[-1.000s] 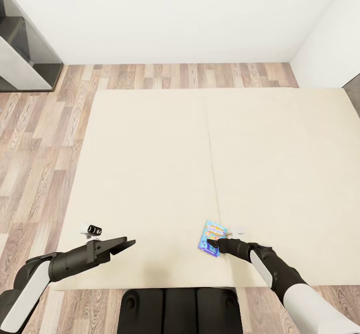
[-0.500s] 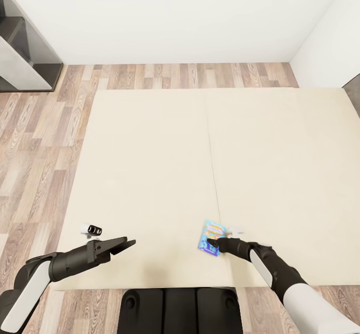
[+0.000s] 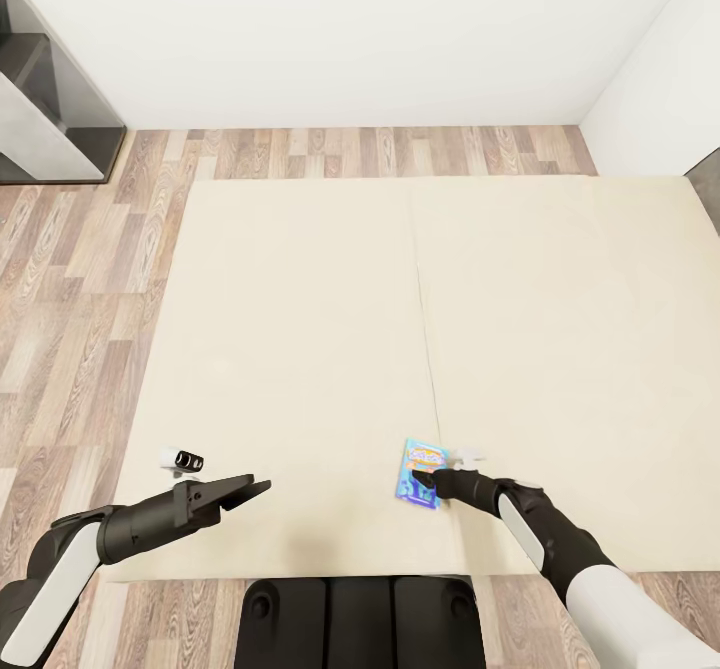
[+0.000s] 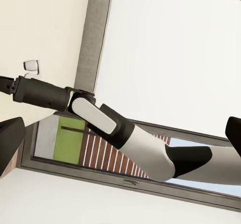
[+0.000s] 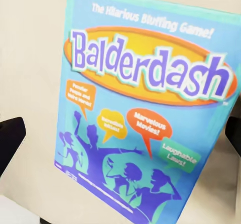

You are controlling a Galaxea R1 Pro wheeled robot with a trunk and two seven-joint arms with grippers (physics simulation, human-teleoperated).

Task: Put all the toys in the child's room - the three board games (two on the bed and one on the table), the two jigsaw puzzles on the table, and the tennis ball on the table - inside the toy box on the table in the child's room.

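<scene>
Although it takes no part in the work at hand, the left end effector hovers low over the near left part of the bed, its fingers spread wide open with nothing between them. Further right, just beside the seam between the two mattress sections and near the bed's front edge, lies the small blue board game, flat on the beige cover. The right end effector is at its near edge; in the right wrist view the box sits between two dark fingertips that stand spread wide at either side, so nothing is gripped yet. I judge the box to be light, stiff cardboard with a glossy lid that may slip, and too flat to pinch across its face; the better hold would be across its narrow width at the edges, or by tipping one edge up from the soft mattress, which should give a little under the fingers. Too hard a squeeze could dent the lid. Around the bed runs a wood-plank floor, with a grey cabinet at the far left, a white wall behind and another white wall at the right.
</scene>
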